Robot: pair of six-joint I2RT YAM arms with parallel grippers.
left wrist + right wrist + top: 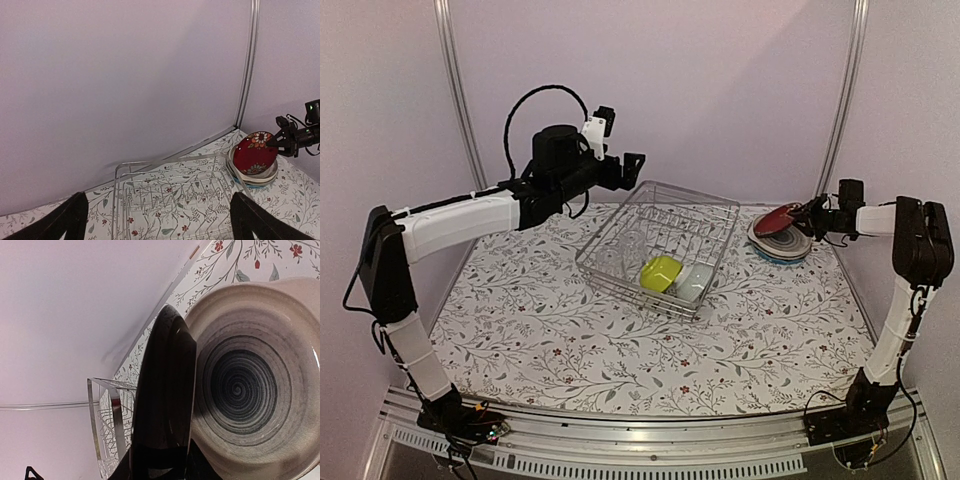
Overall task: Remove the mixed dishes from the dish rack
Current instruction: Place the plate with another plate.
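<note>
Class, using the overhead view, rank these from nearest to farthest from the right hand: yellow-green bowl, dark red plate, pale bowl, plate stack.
1. dark red plate, held in the right hand, far right.
2. plate stack, just beneath it.
3. pale bowl, in the dish rack, centre.
4. yellow-green bowl, beside it, further left.

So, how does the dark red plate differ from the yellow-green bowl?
The dark red plate is outside the dish rack, tilted in the right claw over stacked plates; the yellow-green bowl lies inside it. The plate is flat and flowered, the bowl deep and plain.
</note>
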